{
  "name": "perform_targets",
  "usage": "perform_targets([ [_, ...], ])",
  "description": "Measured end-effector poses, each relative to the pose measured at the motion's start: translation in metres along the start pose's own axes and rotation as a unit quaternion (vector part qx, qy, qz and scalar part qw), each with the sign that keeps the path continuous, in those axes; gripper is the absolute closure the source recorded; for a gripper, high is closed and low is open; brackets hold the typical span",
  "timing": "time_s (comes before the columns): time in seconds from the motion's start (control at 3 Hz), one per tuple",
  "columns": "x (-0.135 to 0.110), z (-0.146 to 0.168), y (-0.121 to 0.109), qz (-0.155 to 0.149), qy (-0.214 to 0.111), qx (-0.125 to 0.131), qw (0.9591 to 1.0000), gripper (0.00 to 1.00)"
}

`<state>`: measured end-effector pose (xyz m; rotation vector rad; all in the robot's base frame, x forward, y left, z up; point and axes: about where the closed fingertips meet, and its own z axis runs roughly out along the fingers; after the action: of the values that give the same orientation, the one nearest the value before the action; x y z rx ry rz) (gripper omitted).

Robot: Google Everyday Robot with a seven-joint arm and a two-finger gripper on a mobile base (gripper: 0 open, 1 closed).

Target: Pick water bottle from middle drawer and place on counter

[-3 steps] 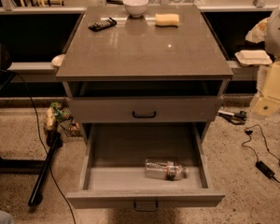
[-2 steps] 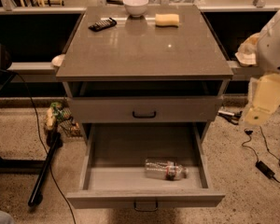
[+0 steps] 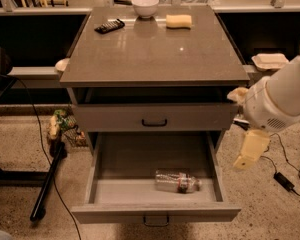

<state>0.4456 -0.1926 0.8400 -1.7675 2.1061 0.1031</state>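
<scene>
A small clear crinkly plastic water bottle [image 3: 177, 181] with a dark red-and-black label band is lying on its side inside the wide grey middle drawer [image 3: 155, 213]. The drawer is being kept pulled fully out, and the bottle is resting on the tray floor toward 5 o'clock, near the front wall, its pale cap pointing to 3 o'clock.

The pale yellowish gripper [image 3: 250, 154] is being held out to the drawer's 3 o'clock side, hanging from the thick white arm [image 3: 280, 99] over the speckled floor [image 3: 270, 209] – outside the tray's right wall and well apart from the bottle. The gripper is set fully open.

Above, the shallower grey drawer front [image 3: 115, 117] with a black handle is being kept shut. The large glossy grey-brown square table [image 3: 155, 54] is carrying three things along its 12 o'clock edge – a black remote [image 3: 109, 26] at 11 o'clock, a white bowl [image 3: 145, 6] at 12 and a yellow sponge [image 3: 178, 21] just to the bowl's 4 o'clock.
</scene>
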Motion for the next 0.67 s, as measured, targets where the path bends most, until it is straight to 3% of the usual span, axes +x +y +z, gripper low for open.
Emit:
perform_targets([
  [0.33,-0.001,0.0452,0.0012,0.001,-0.039,-0.006,0.9992,0.0],
  [0.67,-0.001,0.0452,0.0012,0.001,-0.039,-0.006,0.9992,0.0],
])
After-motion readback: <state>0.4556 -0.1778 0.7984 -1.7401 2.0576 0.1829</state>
